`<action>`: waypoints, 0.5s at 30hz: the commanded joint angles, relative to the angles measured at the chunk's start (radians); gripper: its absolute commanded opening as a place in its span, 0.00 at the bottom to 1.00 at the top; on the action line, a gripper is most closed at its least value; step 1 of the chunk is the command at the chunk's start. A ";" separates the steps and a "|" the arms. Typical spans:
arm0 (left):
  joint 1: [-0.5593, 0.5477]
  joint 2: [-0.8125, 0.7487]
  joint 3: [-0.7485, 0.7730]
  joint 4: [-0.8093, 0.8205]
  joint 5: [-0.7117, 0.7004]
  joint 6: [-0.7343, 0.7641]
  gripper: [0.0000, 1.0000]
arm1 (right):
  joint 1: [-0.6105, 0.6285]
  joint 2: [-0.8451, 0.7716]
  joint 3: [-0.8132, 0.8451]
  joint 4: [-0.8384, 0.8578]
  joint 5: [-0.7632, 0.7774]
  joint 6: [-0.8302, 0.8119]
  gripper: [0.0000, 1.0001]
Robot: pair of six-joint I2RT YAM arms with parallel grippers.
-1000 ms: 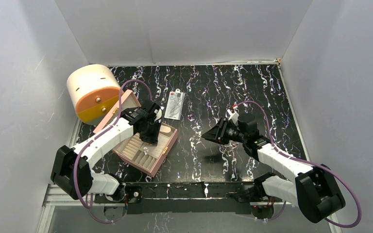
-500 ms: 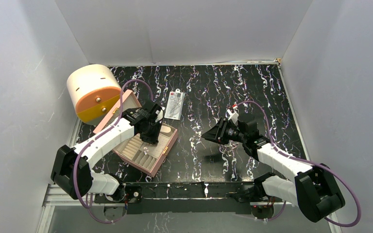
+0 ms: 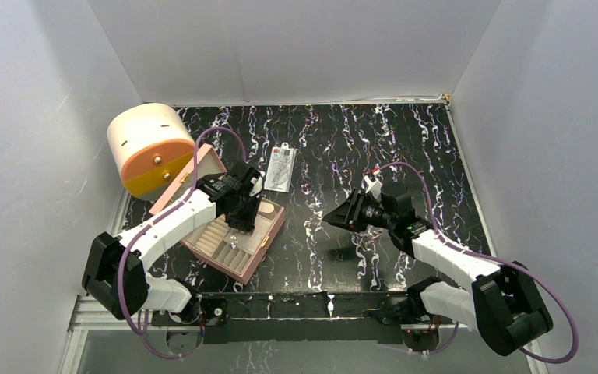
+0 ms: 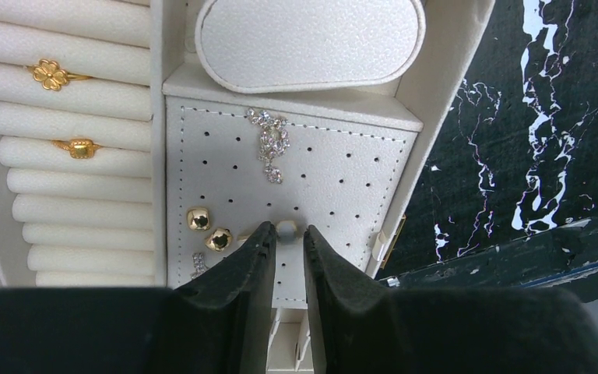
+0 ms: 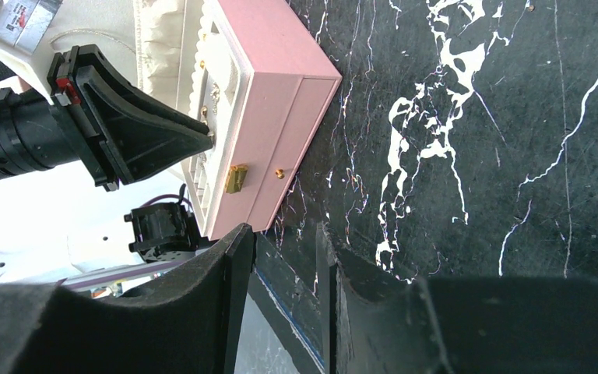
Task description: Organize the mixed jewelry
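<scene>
Currently I see left fingers (image 4: 249,265) slightly apart over perforated pad (image 4: 335,171) in pink box (image 5: 272,78), pale stud (image 4: 286,228) between tips; right fingers (image 5: 218,280) apart, empty, above bench (image 5: 475,156).

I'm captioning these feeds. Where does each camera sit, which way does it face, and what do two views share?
Top external: above and behind the robot, looking down on the table; left arm and right arm show, left gripper over the pink box, right gripper apart from it.
Left wrist: looks down into the box; the left fingers show, slightly apart.
Right wrist: looks across the table at the box's front; the right fingers show.
Shared: top and right wrist both show the box and left gripper.
</scene>
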 commanded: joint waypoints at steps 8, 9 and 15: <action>0.001 -0.005 0.020 -0.036 -0.044 0.000 0.20 | -0.001 -0.006 -0.010 0.057 -0.007 -0.005 0.45; 0.001 -0.008 0.022 -0.036 -0.045 -0.001 0.20 | -0.001 -0.006 -0.010 0.057 -0.008 -0.004 0.45; 0.001 -0.021 0.054 -0.036 -0.048 -0.006 0.23 | 0.000 -0.011 -0.008 0.057 -0.007 -0.005 0.45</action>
